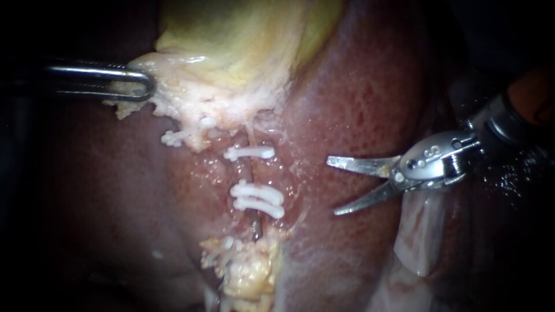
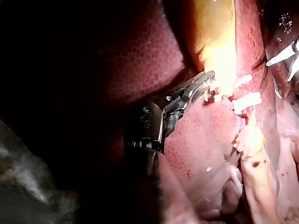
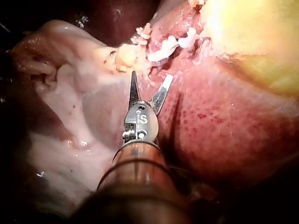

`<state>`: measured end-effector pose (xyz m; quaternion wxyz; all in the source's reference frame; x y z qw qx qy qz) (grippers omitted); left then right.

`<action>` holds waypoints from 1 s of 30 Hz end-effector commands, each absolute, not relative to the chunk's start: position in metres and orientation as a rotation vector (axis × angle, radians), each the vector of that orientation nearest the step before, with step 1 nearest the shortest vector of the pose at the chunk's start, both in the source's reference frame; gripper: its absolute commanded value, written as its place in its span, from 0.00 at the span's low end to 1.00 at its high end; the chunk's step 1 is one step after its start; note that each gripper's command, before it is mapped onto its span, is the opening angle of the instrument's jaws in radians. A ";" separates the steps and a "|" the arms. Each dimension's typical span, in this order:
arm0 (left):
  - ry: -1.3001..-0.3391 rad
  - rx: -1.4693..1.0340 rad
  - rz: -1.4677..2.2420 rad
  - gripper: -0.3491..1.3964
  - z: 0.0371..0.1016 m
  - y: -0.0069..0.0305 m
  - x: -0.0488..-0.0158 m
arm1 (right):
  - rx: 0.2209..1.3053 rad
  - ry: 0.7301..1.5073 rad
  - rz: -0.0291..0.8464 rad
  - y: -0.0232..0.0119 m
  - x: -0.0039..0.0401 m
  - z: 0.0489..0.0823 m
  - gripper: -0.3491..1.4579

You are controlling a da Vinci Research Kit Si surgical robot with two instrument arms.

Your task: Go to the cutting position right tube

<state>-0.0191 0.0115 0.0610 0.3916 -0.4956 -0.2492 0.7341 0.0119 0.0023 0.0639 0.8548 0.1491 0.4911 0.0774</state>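
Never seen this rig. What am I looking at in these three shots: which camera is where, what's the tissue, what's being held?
This is a surgical robot working at a bench on a pig's liver and the yellowish gallbladder.

The wide picture comes from an endoscope close to the tissue. The other two come from a camera on each arm, looking along that arm's own shaft.

The left tool comes in from the left. Its jaws are shut on the gallbladder's pale edge.

The right tool ends in two blades. They stand open over the liver, beside a tube, without touching it and holding nothing.

White clips sit across that tube.
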 end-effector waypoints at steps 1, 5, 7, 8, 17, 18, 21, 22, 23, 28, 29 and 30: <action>-0.632 -1.259 1.865 0.00 0.0611 0.0115 -0.0191 | 0.336 1.031 0.180 0.0022 0.0122 0.0641 0.91; -0.632 -1.259 1.865 0.00 0.0611 0.0115 -0.0191 | 0.403 1.038 0.237 0.0019 0.0143 0.0648 0.91; -0.632 -1.259 1.865 0.00 0.0611 0.0114 -0.0191 | 0.445 1.040 0.277 0.0018 0.0154 0.0653 0.91; -0.632 -1.259 1.865 0.00 0.0611 0.0114 -0.0191 | 0.466 1.039 0.300 0.0017 0.0159 0.0656 0.91; -0.630 -1.258 1.865 0.00 0.0611 0.0113 -0.0192 | 0.573 1.033 0.400 0.0017 0.0200 0.0679 0.90; -0.629 -1.258 1.865 0.00 0.0611 0.0113 -0.0193 | 0.580 1.031 0.407 0.0016 0.0202 0.0682 0.90; -0.629 -1.258 1.865 0.00 0.0611 0.0112 -0.0193 | 0.593 1.024 0.425 0.0014 0.0207 0.0692 0.90; -0.628 -1.258 1.865 0.00 0.0611 0.0112 -0.0193 | 0.598 1.023 0.426 0.0014 0.0208 0.0696 0.90; -0.628 -1.258 1.865 0.00 0.0611 0.0112 -0.0193 | 0.601 1.022 0.429 0.0014 0.0210 0.0698 0.90; -0.628 -1.258 1.864 0.00 0.0611 0.0112 -0.0195 | 0.625 1.041 0.415 0.0017 0.0218 0.0707 0.90; -0.628 -1.258 1.864 0.00 0.0611 0.0112 -0.0195 | 0.635 1.051 0.421 0.0018 0.0219 0.0708 0.90; -0.628 -1.258 1.864 0.00 0.0611 0.0112 -0.0195 | 0.643 1.061 0.420 0.0019 0.0220 0.0709 0.90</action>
